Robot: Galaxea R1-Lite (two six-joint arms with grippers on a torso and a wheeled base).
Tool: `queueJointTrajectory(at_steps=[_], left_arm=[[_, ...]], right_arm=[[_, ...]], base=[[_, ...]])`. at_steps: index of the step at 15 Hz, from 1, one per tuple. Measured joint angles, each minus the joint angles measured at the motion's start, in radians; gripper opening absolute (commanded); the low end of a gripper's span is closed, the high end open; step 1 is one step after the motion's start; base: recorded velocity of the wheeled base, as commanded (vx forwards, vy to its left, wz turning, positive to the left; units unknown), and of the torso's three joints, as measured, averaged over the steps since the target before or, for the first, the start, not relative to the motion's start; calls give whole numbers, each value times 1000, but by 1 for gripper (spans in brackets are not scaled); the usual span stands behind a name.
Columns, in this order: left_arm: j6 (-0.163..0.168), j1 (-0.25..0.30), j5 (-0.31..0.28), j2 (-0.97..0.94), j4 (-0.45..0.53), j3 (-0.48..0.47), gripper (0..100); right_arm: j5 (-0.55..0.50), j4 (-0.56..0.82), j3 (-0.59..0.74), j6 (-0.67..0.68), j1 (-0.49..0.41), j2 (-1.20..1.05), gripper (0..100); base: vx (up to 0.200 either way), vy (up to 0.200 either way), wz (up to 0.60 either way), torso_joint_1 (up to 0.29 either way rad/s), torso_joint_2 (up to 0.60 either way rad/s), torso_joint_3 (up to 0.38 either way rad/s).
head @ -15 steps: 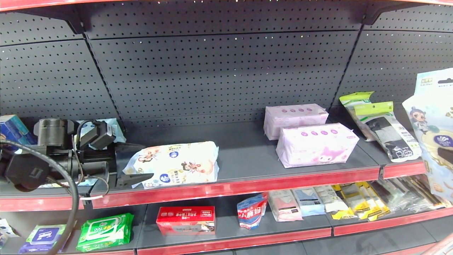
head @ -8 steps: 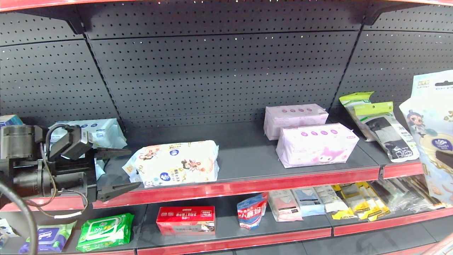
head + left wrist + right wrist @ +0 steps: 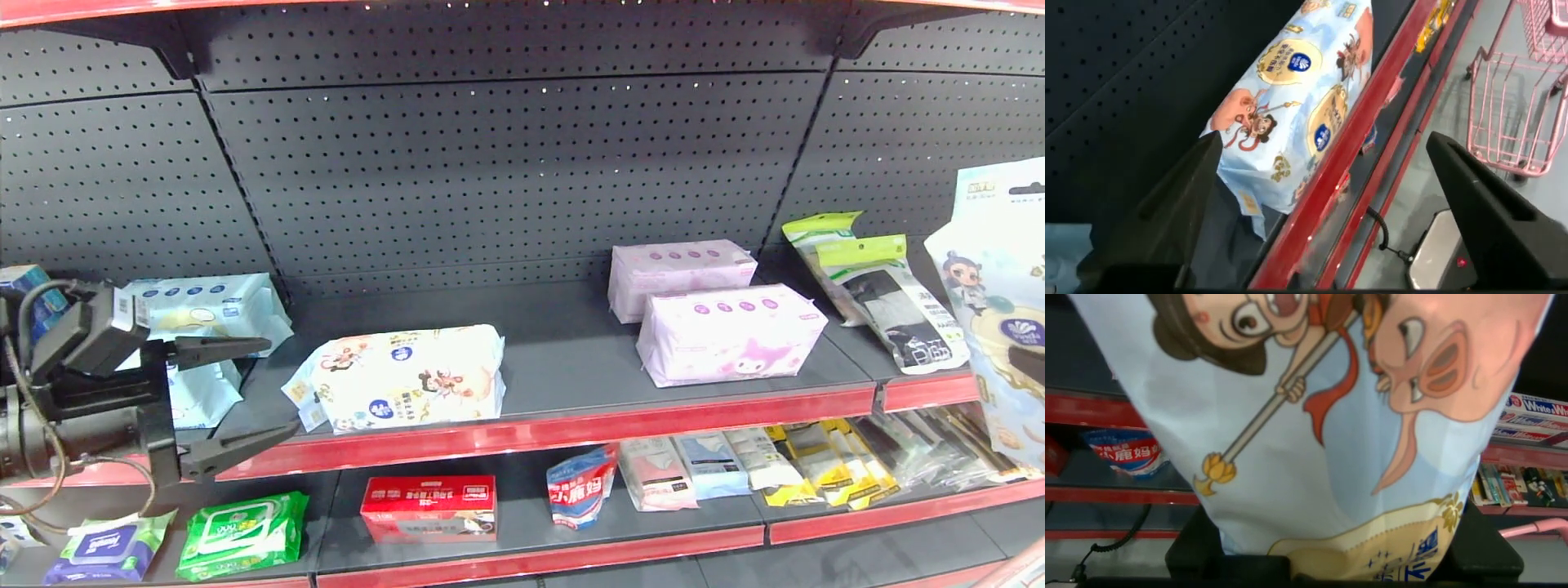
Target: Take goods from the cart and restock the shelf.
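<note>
Right claw (image 3: pixel 1347 567) clamps pale-blue cartoon-printed tissue pack (image 3: pixel 992 310), 3 o'clock: likely light, squashy, slick film; hold mid-body. Left claw (image 3: pixel 282 385), 8 o'clock, apart.

A pale blue cartoon-printed pack (image 3: pixel 1315 416) stands clamped in the black end effector (image 3: pixel 1339 567), whose dark parts show on either side of the pack's lower end. Behind it run the red edges of a shelf (image 3: pixel 1086 408). A blue and red pouch (image 3: pixel 1123 453) sits on one level, and a black coiled cable (image 3: pixel 1106 543) hangs below it.
</note>
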Motion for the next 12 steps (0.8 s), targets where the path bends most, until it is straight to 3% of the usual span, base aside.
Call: queueJointTrajectory(at_steps=[2, 4, 6, 8, 9, 10, 12], left_arm=[[-64, 28, 33, -88, 0, 38, 100], [-161, 72, 114, -184, 1, 64, 100], [-289, 99, 260, -291, 2, 85, 100], [-418, 98, 462, -404, 4, 110, 100], [-463, 91, 529, -459, 6, 127, 100], [-486, 86, 547, -510, 8, 146, 100], [-504, 72, 528, -621, 32, 191, 100]], right_arm=[[1, 1, 3, 0, 1, -3, 0], [16, 0, 12, 5, 14, -5, 0], [21, -1, 29, 10, 40, -11, 0], [21, 0, 51, 11, 65, -23, 0], [21, -1, 62, 11, 73, -31, 0], [21, -1, 73, 12, 76, -39, 0], [30, -9, 84, 11, 79, -51, 0]], base=[[0, 0, 0, 0, 0, 0], [0, 0, 0, 0, 0, 0], [0, 0, 0, 0, 0, 0], [0, 0, 0, 0, 0, 0], [0, 0, 0, 0, 0, 0], [0, 0, 0, 0, 0, 0], [0, 0, 0, 0, 0, 0]])
